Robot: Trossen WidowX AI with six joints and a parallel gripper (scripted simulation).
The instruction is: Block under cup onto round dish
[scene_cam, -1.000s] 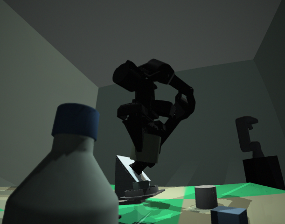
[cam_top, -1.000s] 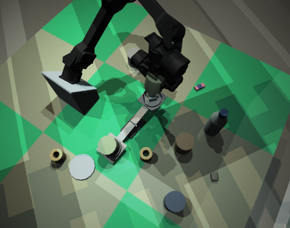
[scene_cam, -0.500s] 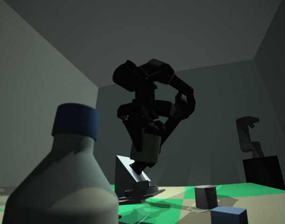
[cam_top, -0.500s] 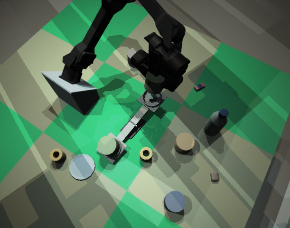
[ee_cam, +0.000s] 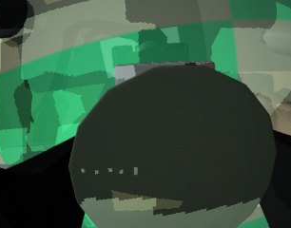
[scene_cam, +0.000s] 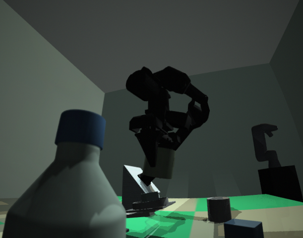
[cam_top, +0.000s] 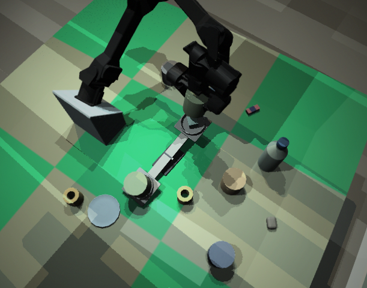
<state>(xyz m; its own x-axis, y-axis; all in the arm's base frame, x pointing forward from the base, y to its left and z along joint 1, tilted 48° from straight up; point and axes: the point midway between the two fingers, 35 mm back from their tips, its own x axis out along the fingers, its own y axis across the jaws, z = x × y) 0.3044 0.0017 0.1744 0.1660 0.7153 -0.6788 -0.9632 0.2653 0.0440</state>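
Note:
My gripper (cam_top: 197, 99) (scene_cam: 162, 157) (ee_cam: 166, 132) is shut on a grey-green cup (cam_top: 193, 107) (scene_cam: 164, 163) (ee_cam: 174, 128) and holds it in the air, slightly tilted, above the far end of the balance (cam_top: 177, 144). Below the cup, a small block (cam_top: 193, 123) (scene_cam: 150, 196) sits uncovered inside the ring on that end. The cup hides the block in the wrist view. The other cup (cam_top: 135, 183) stands on the near end of the balance. The round dish (cam_top: 103, 211) is pale blue, bare, and lies left of that near end in the top view.
A capped bottle (cam_top: 268, 158) (scene_cam: 66, 194), a tan cylinder (cam_top: 234, 179) and a blue cylinder (cam_top: 221, 254) stand on the right. One ring (cam_top: 75, 200) is beside the dish, another (cam_top: 179, 196) right of the near cup. The arm's wedge-shaped base (cam_top: 96, 123) is at left.

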